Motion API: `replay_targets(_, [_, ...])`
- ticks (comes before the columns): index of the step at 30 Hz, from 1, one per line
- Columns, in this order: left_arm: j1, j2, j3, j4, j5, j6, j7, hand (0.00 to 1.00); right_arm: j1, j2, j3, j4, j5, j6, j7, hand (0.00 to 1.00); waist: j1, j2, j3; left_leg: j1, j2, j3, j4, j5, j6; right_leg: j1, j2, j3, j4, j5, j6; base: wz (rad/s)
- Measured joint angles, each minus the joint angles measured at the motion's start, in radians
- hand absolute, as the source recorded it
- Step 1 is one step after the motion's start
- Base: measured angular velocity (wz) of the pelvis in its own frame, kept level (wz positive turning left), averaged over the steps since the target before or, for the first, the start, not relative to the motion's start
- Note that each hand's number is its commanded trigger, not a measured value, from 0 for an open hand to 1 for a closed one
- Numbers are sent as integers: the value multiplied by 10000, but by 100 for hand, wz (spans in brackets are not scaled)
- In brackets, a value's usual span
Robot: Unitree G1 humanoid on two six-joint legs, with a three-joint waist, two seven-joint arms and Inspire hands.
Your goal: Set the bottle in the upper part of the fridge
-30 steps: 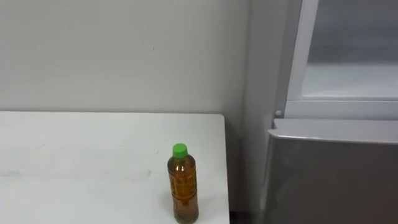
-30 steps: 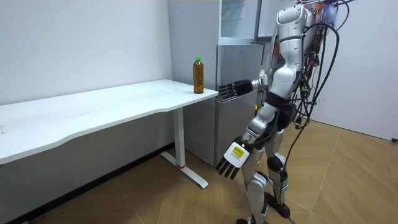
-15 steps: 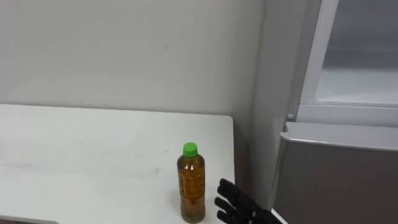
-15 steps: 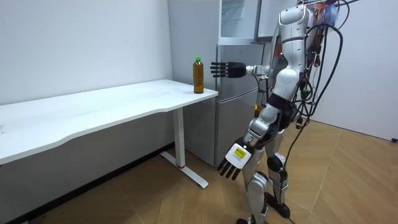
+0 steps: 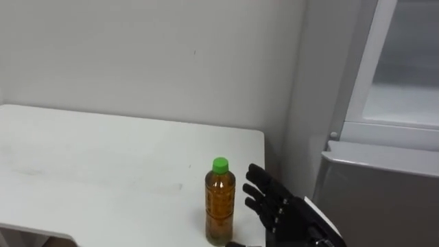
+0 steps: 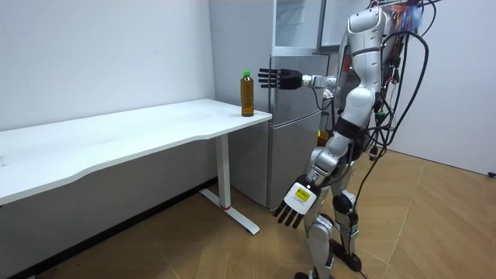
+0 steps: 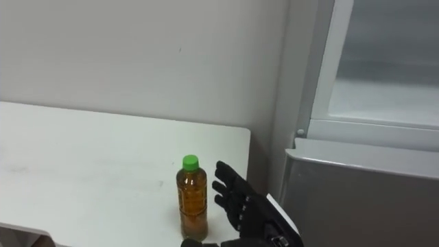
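Note:
An amber bottle point(image 5: 219, 204) with a green cap stands upright near the right end of the white table point(image 5: 103, 165). My right hand point(image 5: 282, 207) is raised just to the right of the bottle, open, fingers straight and spread, a small gap away from it. In the room view the same right hand point(image 6: 279, 78) hovers level with the top of the bottle point(image 6: 247, 94). My left hand point(image 6: 297, 206) hangs open beside my thigh. I stand at the table's end, in front of the fridge.
The grey fridge stands right of the table; its upper compartment point(image 5: 405, 96) is open with a pale interior, and the lower door point(image 5: 377, 195) is closed. A plain wall runs behind the table. The table's right edge point(image 5: 264, 171) lies close to the bottle.
My right hand has risen from waist height and reached in beside the bottle. The eye view has shifted, the camera's own move. The bottle has stayed put.

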Motion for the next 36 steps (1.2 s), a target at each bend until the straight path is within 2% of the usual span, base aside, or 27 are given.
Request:
replay_targets(8, [-6, 64, -11, 10, 2, 40, -67, 0, -557, -160, 7, 19, 597, 0, -433, 0, 67, -94, -11, -16, -23, -253, 49, 4, -6, 148, -3, -369, 1, 0, 1, 10])
replay_targets(11, [2, 101, 28, 4, 9, 107, -68, 0, -733, -489, -2, 372, 735, 4, -612, 0, 229, -155, 10, -22, -23, -288, 103, 5, -9, 126, -7, -399, 0, 0, 0, 3])
replay_targets(16, [-42, 195, 197, 27, 410, 509, -82, 0, -1291, -650, -19, 1238, 734, 33, -1129, 0, 287, -223, 7, -331, -47, -521, 283, 6, -10, 63, -5, -635, -8, 0, 0, 12])
replay_targets(22, [74, 225, 184, 34, 812, 734, -134, 0, -1703, -856, -24, 1962, 873, 37, -1447, 0, 484, -207, 0, -716, -58, -666, 448, 16, -6, -147, 2, -739, -3, 5, -8, 8])
replay_targets(28, [472, 234, 67, 28, 890, 948, -149, 0, -1704, -864, -7, 2048, 1170, 37, -1791, 0, 577, -245, 17, -795, -98, -783, 452, 37, 5, -190, -10, -748, -2, 9, -15, 5])
replay_targets(31, [423, 239, -1, 17, 1002, 1034, -186, 0, -1735, -855, -7, 2049, 1169, 37, -2047, 0, 594, -360, 70, -928, -115, -866, 452, 91, 6, -260, -19, -828, -2, 9, -15, 12])
replay_targets(33, [406, 239, -5, 15, 1129, 1111, -247, 0, -1745, -842, -3, 2048, 1169, 37, -2181, 0, 596, -421, 48, -1056, -124, -915, 483, 108, 11, -337, -23, -895, -2, 9, -15, 9])
replay_targets(36, [386, 242, -87, -14, 1327, 1156, -287, 0, -1879, -842, 23, 2049, 1157, 37, -2352, 0, 618, -416, 56, -1210, -131, -937, 590, 109, 14, -422, -24, -905, -2, 14, -23, 2])
